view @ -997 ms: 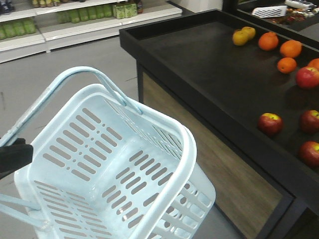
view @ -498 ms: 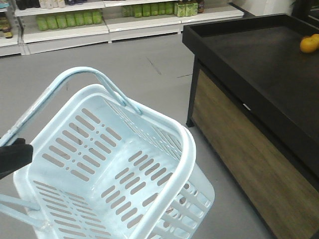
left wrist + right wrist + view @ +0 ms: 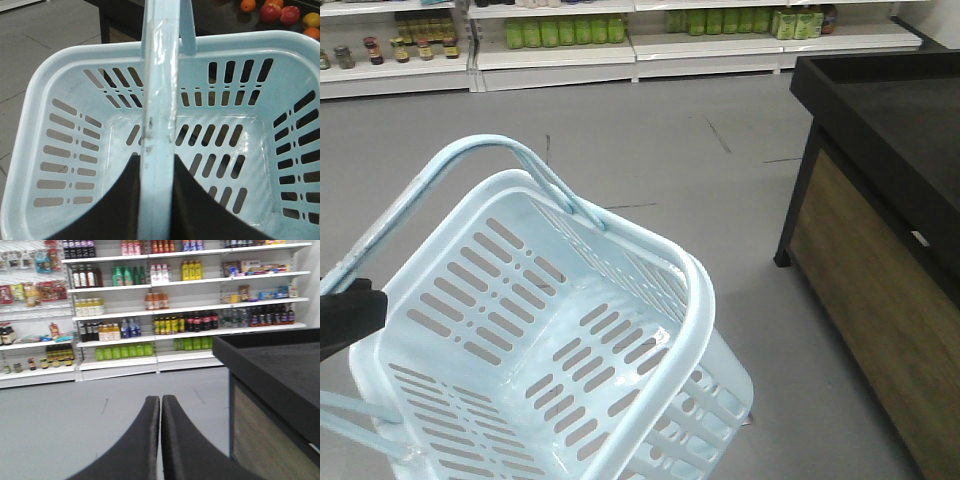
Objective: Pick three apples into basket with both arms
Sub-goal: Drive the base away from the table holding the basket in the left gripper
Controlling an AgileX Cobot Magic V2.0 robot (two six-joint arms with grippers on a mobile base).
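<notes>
The pale blue basket (image 3: 692, 300) hangs tilted and empty in the foreground of the front view. One hoop handle (image 3: 159, 90) runs between my left gripper's fingers, and the left gripper (image 3: 156, 156) is shut on it; the same gripper shows as a black shape (image 3: 345, 318) at the left edge. Two dark red apples (image 3: 270, 12) (image 3: 290, 15) lie on the black table beyond the basket's far rim, seen only in the left wrist view. My right gripper (image 3: 160, 399) is shut on nothing and held over the grey floor.
A black display table with a wooden side (image 3: 880, 120) stands at the right. Orange fruits (image 3: 247, 5) and a yellow-green fruit (image 3: 311, 20) lie beside the apples. Stocked shop shelves (image 3: 570, 40) line the back, across open grey floor (image 3: 650, 150).
The front view has swung left: the black table slid to the right edge and its fruit left that view. The basket stays in the same place in the frame, still held.
</notes>
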